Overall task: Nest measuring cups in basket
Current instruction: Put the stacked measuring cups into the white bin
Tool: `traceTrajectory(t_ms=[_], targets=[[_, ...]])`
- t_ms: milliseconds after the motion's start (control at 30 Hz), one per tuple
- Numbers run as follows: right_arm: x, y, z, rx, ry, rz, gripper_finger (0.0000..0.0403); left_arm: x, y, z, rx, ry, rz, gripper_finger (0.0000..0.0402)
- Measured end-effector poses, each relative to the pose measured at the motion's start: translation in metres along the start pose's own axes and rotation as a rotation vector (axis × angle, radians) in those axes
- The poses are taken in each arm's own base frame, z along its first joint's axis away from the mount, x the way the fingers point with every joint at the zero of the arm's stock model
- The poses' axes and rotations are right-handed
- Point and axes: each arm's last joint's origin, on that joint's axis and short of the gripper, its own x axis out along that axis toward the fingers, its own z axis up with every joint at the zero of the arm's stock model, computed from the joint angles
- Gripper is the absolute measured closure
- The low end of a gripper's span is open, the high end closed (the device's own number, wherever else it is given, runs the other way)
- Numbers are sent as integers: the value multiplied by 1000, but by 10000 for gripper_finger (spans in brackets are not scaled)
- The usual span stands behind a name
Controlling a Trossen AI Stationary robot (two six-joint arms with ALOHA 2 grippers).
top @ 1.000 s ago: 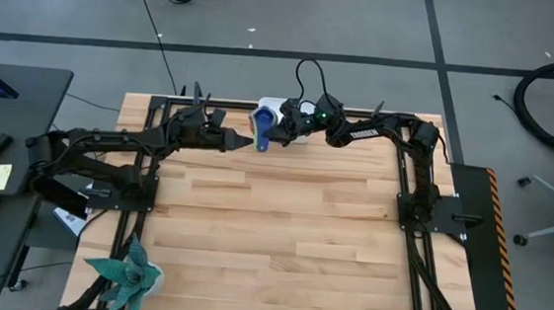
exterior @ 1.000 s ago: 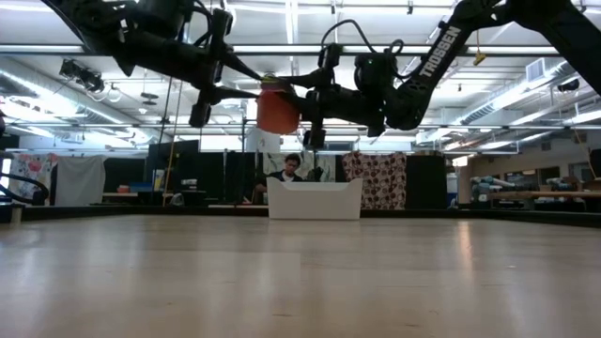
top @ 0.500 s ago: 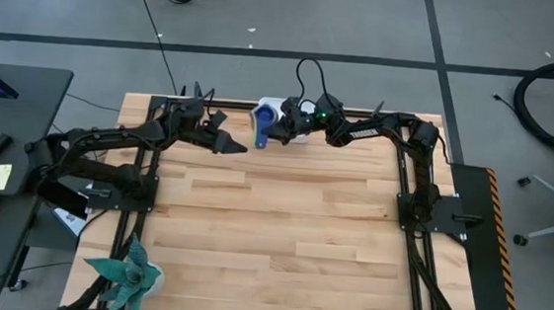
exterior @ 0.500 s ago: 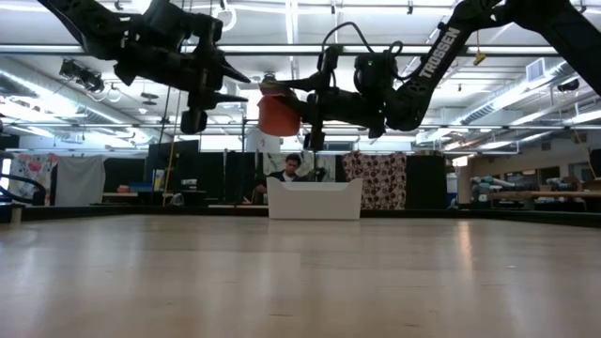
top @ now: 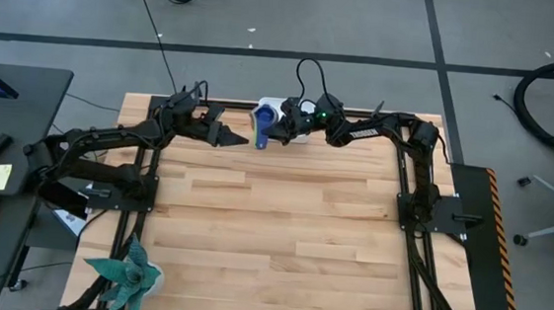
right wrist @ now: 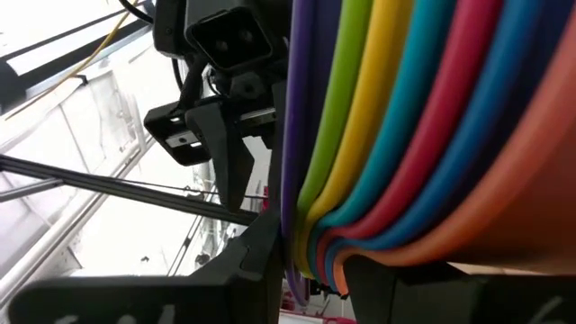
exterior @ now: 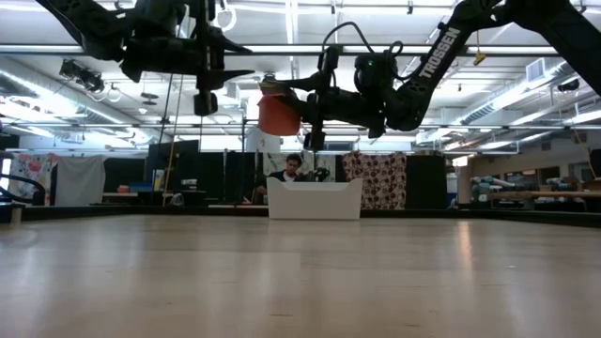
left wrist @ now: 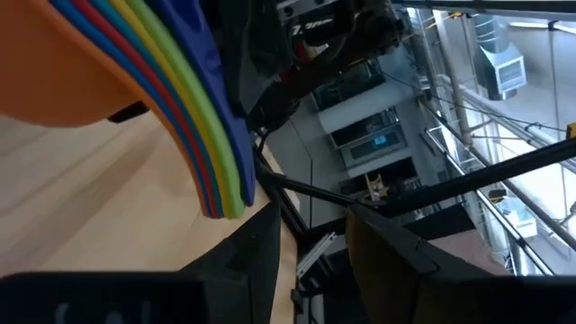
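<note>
The measuring cups (top: 261, 126) are nested into one stack, orange outermost (exterior: 278, 115), with coloured rims showing in the left wrist view (left wrist: 211, 135). My right gripper (top: 277, 127) is shut on the stack and holds it in the air over the white basket (exterior: 315, 199), which stands at the table's far edge (top: 272, 104). My left gripper (top: 242, 138) hovers a little left of the cups at about their height. It is open, with nothing between its fingers (left wrist: 310, 261). My right gripper pinches the cups' stacked flat handles (right wrist: 387, 135) between its two fingers, with all the coloured layers together. The fingers come in about level from the table's right. The stack hangs clear of table and basket, with the bowls roughly upright (exterior: 278, 115).
A person (exterior: 293, 167) sits in the room behind the basket. A green toy plant (top: 129, 272) lies at the table's near left corner. A black cable (top: 308, 75) loops up behind the right wrist. The bare wooden tabletop (top: 281, 225) stretches toward the near edge.
My left gripper has risen a little beside the nested cups, turning as it went. It now stands apart from them. The right gripper and the cups have kept still.
</note>
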Motion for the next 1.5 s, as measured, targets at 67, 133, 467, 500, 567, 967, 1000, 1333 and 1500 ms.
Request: traceTrajectory(t_ms=[67,133,467,500,567,967,1000,1333,1500], targets=[[0,0,0,0,0,0,308,0,0,0,4,-5,4,267],[0,0,0,0,0,0,308,0,0,0,40,-9,-2,267],[0,0,0,-1,2,0,308,4,6,1,-29,-45,48,260],[0,0,0,-2,2,1,308,4,7,1,-29,-47,50,257],[0,0,0,-1,1,1,308,6,10,0,-42,-40,64,251],[0,0,0,-4,-3,0,308,11,21,0,-57,-67,108,237],[0,0,0,-4,-4,0,308,11,21,1,-56,-69,108,237],[0,0,0,-4,-6,0,308,13,20,1,-56,-97,109,237],[0,0,0,-4,-6,0,308,27,26,-6,-66,-63,112,237]])
